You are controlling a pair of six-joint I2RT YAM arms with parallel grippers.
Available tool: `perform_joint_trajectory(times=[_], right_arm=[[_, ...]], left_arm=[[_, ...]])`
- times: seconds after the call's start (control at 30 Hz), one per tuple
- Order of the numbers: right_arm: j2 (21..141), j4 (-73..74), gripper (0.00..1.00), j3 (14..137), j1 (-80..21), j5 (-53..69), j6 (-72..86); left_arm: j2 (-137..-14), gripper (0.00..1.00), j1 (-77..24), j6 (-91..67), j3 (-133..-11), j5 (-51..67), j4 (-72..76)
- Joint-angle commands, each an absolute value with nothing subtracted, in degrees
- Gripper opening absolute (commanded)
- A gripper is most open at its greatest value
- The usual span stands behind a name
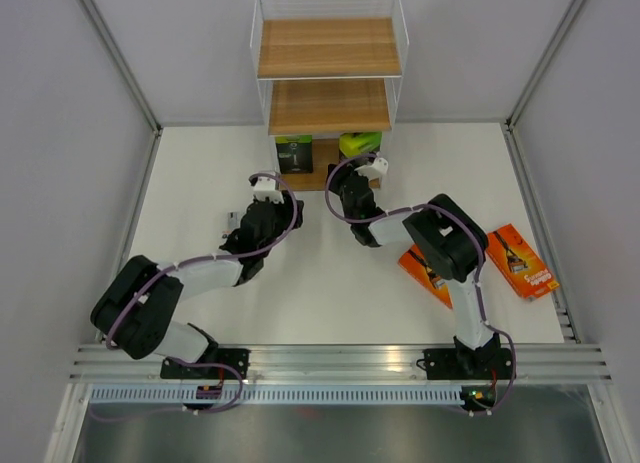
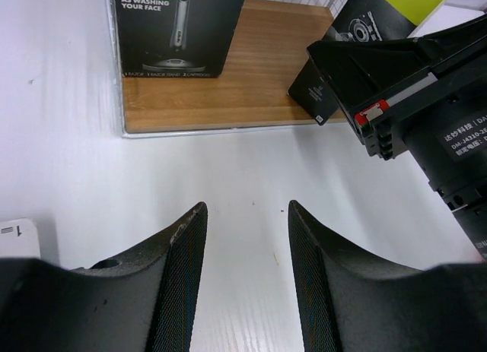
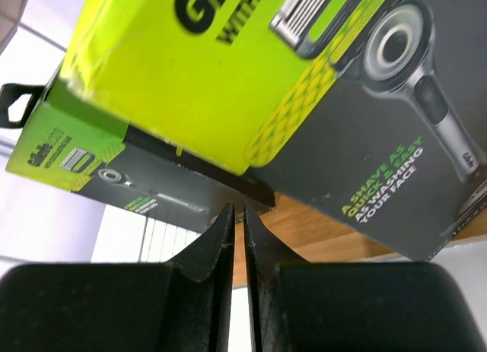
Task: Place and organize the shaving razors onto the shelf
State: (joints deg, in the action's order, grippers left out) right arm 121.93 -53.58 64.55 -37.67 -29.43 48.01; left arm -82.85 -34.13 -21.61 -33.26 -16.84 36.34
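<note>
Razor pack [image 1: 358,143] stands tilted on shelf [image 1: 330,105], lime end seemingly up.

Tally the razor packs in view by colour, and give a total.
Black-and-lime packs: 2
Orange packs: 2
Total: 4
A pale item beside the left arm is too hidden to identify, so it is not counted.
</note>
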Motion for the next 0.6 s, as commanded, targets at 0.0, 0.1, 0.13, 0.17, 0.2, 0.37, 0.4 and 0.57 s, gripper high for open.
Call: perform_joint_trajectory(times=[0.0, 0.1, 0.13, 0.17, 0.2, 0.37, 0.4, 0.57], right_arm=[[123.4, -55.3, 0.15, 66.8, -37.6, -33.0, 49.0], [124.1, -55.0, 0.15, 67.6, -37.3, -33.0, 49.0], [124.3, -55.0, 0.15, 67.8, -37.3, -32.9, 49.0], [124.5, -55.0, 0.15, 68.1, -37.2, -32.7, 49.0], [125.0, -54.8, 0.15, 68.7, -37.0, -32.5, 49.0], [126.8, -53.7, 0.15, 71.2, -36.7, -32.1, 48.7], [127.1, -53.5, 0.15, 72.0, -36.7, -32.2, 48.8], [128.4, -53.4, 0.15, 73.6, -36.1, -32.1, 49.0]], left_arm=[[-79.8, 0.53, -34.0, -21.0, -31.9, -19.1, 36.4], [-78.7, 0.53, -33.9, -20.7, -30.9, -19.2, 36.4], [-78.6, 0.53, -33.9, -20.7, -30.6, -19.3, 36.6], [-78.6, 0.53, -34.0, -20.7, -30.5, -19.3, 36.7], [-78.6, 0.53, -34.0, -20.7, -30.4, -19.1, 36.7], [-78.5, 0.53, -33.9, -20.5, -30.5, -19.2, 36.7], [-78.4, 0.53, -33.9, -20.3, -30.5, -19.2, 36.7], [-78.1, 0.53, -33.9, -19.7, -30.1, -19.5, 37.1]])
